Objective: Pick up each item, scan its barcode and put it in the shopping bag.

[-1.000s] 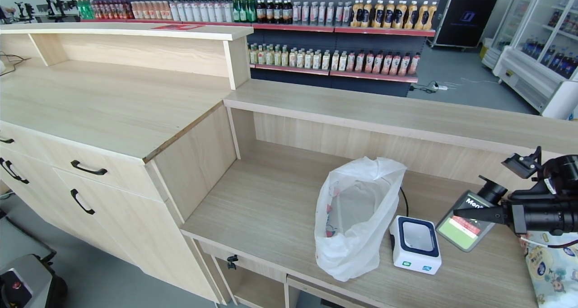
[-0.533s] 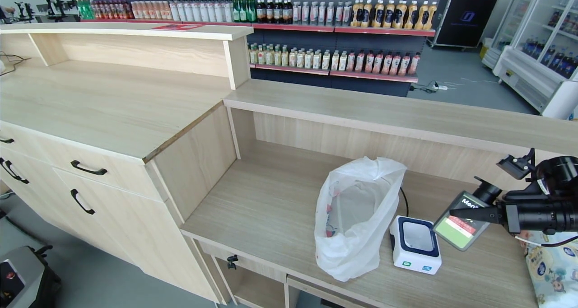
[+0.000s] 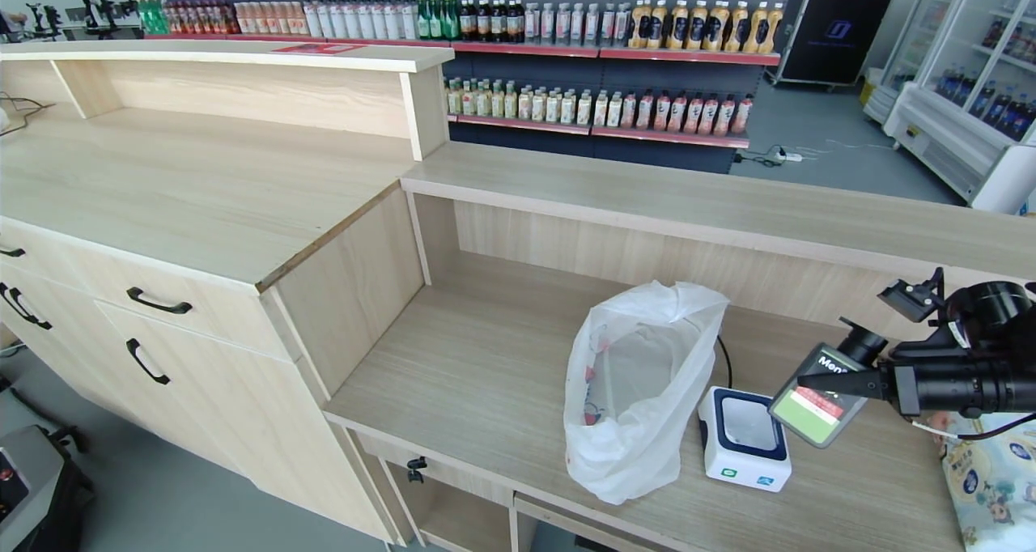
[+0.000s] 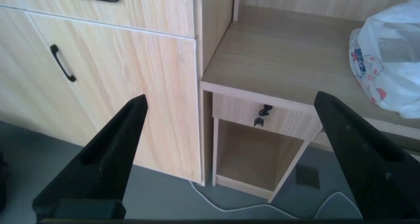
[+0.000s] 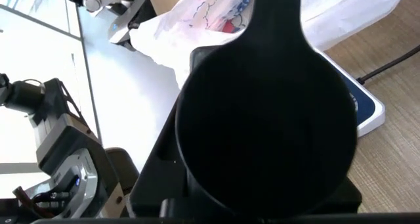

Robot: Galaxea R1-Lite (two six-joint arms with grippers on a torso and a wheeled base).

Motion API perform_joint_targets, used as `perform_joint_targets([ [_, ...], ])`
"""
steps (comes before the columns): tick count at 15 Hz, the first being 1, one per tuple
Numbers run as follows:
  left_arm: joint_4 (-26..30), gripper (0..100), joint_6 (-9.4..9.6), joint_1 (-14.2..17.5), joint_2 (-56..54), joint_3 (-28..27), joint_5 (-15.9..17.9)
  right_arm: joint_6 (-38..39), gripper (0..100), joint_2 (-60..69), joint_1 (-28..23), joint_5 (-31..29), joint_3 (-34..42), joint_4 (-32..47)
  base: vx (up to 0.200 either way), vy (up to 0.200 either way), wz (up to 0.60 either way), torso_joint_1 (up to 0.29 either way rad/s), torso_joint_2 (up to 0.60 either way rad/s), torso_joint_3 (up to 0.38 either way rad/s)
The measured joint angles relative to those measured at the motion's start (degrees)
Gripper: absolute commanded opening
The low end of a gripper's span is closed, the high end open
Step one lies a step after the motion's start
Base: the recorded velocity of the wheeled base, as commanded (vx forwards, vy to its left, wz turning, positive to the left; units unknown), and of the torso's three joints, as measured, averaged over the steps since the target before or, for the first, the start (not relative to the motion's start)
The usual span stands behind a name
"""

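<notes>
We see the right gripper (image 3: 850, 366) out over the right end of the worktop (image 3: 486, 374), its jaws closed on a flat pack (image 3: 813, 406) with a green and red face. The pack hangs tilted in the air just beside the scanner (image 3: 745, 439), above its right edge and clear of it. The scanner sits flat on the worktop, its cable running off behind it. Touching its left side stands the white bag (image 3: 639, 390), mouth open and upright. A printed snack pouch (image 3: 991, 475) lies at the worktop's far right, under the right arm. In the left wrist view, the left gripper (image 4: 230, 100) is held high, facing the cabinet front, over the floor, jaws spread wide and holding nothing
</notes>
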State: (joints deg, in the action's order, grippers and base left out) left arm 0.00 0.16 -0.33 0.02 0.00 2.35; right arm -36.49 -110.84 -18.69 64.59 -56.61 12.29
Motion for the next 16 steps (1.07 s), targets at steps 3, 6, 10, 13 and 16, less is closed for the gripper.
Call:
perform_joint_targets([
  [3, 0.0, 100, 0.02, 0.0, 0.0, 0.0, 0.0, 0.2, 0, 0.1, -0.1, 0.0, -0.2, 0.3, 0.000, 0.000, 0.00, 0.000, 0.00, 0.000],
  [6, 0.0, 100, 0.02, 0.0, 0.0, 0.0, 0.0, 0.8, 0, 6.1, -2.1, -0.4, 0.3, 2.8, 0.000, 0.000, 0.00, 0.000, 0.00, 0.000],
  [10, 0.0, 100, 0.00, 0.0, 0.0, 0.0, 0.0, 1.0, 0, 26.7, -9.1, -2.5, 1.1, 16.8, 0.000, 0.000, 0.00, 0.000, 0.00, 0.000],
  [13, 0.0, 100, 0.02, 0.0, 0.0, 0.0, 0.0, 6.0, 0, 40.4, -11.8, -6.5, 1.3, 23.5, 0.000, 0.000, 0.20, 0.001, 0.00, 0.001],
  [16, 0.0, 100, 0.02, 0.0, 0.0, 0.0, 0.0, 19.4, 0, 48.3, -8.2, -18.9, 0.8, 24.5, 0.000, 0.000, 0.00, 0.000, 0.00, 0.000],
])
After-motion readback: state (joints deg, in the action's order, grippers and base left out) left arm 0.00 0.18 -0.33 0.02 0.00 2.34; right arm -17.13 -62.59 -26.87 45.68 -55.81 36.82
